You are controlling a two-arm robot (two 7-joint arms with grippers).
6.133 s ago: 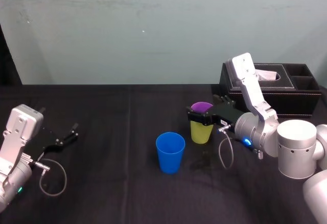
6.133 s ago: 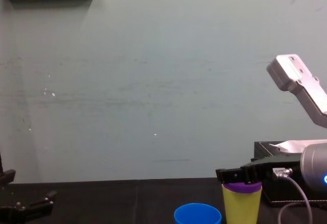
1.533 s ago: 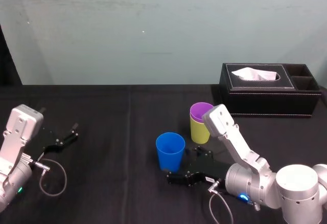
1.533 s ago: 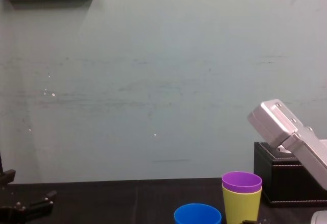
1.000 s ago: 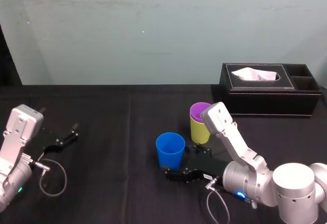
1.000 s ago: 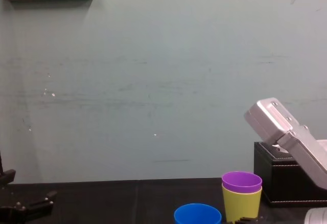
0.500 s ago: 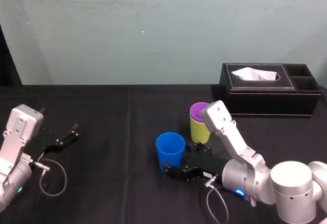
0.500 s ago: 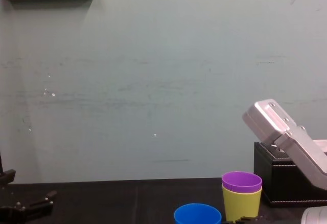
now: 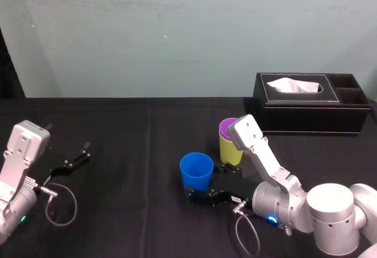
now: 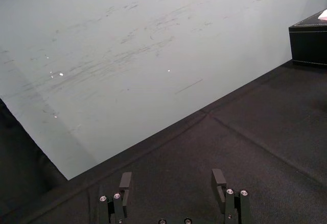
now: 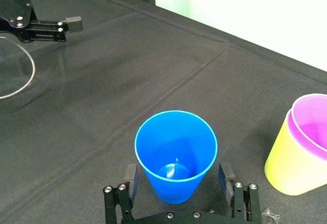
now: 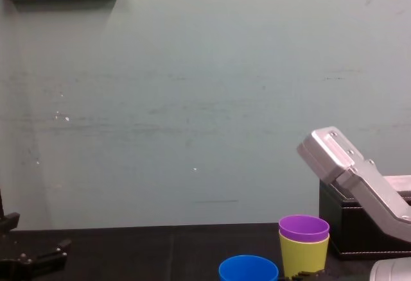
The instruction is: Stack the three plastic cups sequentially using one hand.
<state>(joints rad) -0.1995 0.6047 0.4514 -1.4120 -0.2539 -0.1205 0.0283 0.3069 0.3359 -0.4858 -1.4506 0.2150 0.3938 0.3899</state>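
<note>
Fingers (image 11: 131, 175) of the right gripper (image 11: 177, 174) stand spread and released, low over the worktop (image 9: 118, 222) towards its near edge. We see one on each side of the blue cup (image 11: 176, 152), down at its base, with a narrow gap either side, so nothing is grasped. That cup stands upright, mouth up, about midway across the worktop. Level with it, by the left edge, we find the left gripper (image 10: 171, 180) resting idle, its fingers likewise parted around nothing. A little farther back, to the right of the blue cup, stands the yellow-green cup (image 11: 294, 170) with the purple cup (image 11: 312, 127) nested inside it, rim showing above. By the far right corner sits a black tissue box (image 9: 312, 113).
</note>
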